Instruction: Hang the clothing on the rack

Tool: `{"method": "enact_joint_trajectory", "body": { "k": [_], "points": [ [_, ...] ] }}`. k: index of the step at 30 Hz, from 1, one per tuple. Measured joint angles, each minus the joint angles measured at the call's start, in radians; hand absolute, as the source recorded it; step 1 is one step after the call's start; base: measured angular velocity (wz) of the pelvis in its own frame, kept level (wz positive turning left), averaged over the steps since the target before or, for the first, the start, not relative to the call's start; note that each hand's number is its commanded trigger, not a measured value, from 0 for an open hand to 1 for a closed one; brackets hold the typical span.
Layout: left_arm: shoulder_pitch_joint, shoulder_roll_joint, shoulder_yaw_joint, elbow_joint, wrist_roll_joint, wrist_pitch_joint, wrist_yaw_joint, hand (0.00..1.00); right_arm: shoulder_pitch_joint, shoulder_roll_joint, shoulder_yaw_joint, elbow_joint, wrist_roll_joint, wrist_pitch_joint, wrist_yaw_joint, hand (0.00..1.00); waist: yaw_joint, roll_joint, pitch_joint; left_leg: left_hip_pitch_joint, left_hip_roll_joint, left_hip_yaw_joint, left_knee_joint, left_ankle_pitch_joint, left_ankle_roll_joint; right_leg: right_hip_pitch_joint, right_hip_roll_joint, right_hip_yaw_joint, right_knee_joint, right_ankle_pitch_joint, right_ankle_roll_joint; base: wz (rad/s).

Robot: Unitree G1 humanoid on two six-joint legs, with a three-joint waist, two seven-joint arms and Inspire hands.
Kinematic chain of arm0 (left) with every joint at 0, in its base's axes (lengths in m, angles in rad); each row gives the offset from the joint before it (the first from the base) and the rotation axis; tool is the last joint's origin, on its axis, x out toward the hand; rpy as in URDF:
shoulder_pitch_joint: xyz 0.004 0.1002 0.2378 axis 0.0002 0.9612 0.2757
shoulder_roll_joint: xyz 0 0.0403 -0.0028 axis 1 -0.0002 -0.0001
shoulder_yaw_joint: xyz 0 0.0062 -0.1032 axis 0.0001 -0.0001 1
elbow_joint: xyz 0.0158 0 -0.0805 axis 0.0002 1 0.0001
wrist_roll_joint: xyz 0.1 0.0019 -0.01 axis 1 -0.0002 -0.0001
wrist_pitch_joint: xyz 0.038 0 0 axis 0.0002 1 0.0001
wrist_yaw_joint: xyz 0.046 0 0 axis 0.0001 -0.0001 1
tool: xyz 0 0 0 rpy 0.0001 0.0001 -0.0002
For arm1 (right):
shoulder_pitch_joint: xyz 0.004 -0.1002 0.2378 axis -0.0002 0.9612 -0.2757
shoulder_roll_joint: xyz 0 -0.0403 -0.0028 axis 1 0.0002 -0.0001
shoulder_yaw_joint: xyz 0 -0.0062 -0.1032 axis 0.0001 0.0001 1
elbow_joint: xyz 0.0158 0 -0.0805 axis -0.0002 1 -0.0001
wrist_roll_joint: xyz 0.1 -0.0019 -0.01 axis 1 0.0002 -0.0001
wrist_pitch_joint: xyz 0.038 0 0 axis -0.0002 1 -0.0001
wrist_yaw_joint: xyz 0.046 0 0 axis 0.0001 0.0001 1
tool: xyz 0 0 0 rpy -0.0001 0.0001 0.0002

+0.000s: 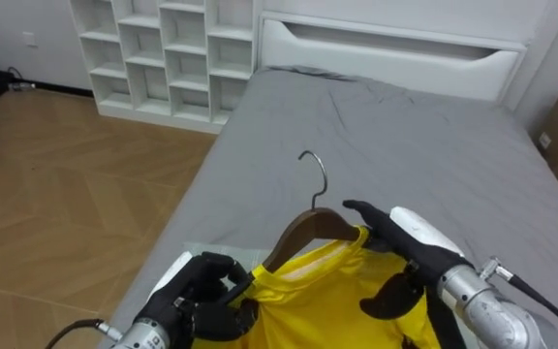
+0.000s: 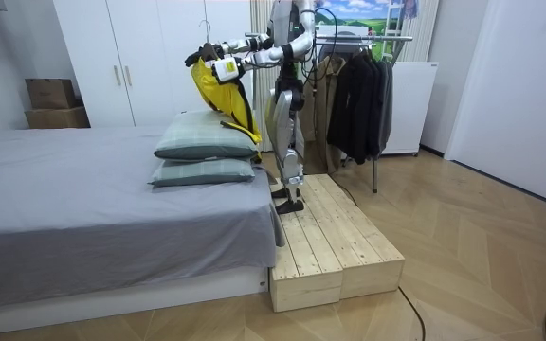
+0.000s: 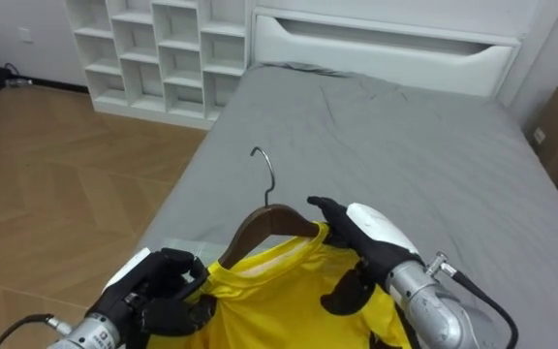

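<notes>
The yellow shirt [image 1: 327, 291] sits on one wooden hanger [image 1: 303, 228], up in the air over the near end of the bed [image 1: 405, 136]. The left robot hand [image 1: 206, 291] is curled tight on the shirt's left shoulder. The right robot hand [image 1: 410, 247] is open beside the right shoulder. If the left robot hand lets go, the hanger may tip and the shirt may slide off. I count one shirt, one hanger, two pillows [image 2: 205, 137] and one rack [image 2: 387, 38] behind the robot.

The black-fingered left hand [image 1: 206, 291] and right hand [image 1: 405, 242] have white back shells. Behind them sit silver cylindrical wrists trailing thin black cables. Torso and legs are silver-grey.
</notes>
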Motion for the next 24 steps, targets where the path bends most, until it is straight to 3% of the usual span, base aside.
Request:
{"method": "enact_joint_trajectory", "body": {
  "k": [4,10,17,24],
  "points": [
    [0.0,-0.012,0.002,0.0,0.0,0.0,0.0,1.0,-0.003,0.002,-0.001,-0.002,0.002,-0.004,-0.002,0.0,0.001,0.0,0.0001,0.002,0.0,-0.001,-0.001,0.0,0.0,0.0,0.0,-0.001,0.0,0.0,0.0,0.0],
    [0.0,-0.033,0.0,0.0,0.0,0.0,0.0,1.0,-0.041,0.049,0.001,0.0,0.002,-0.002,-0.022,0.0,0.0,-0.004,0.0026,0.003,0.0,-0.003,-0.002,0.0,0.0,0.001,0.0,-0.003,-0.001,0.0,0.0,0.0],
    [-0.001,-0.057,0.0,0.0,-0.001,0.0,-0.007,1.0,-0.087,0.075,0.001,-0.001,-0.012,-0.003,-0.035,0.0,0.004,-0.012,0.0067,0.006,0.0,-0.003,-0.006,0.0,0.0,0.0,-0.001,-0.003,-0.002,0.0,0.0,0.0],
    [-0.002,-0.071,0.0,0.0,0.0,0.0,-0.03,1.0,-0.094,0.079,0.003,-0.01,-0.037,-0.002,-0.04,0.0,0.026,-0.025,0.0141,0.003,-0.001,-0.009,-0.011,0.0,0.0,-0.002,-0.001,-0.009,-0.005,0.0,0.0,0.01]
  ]
}}
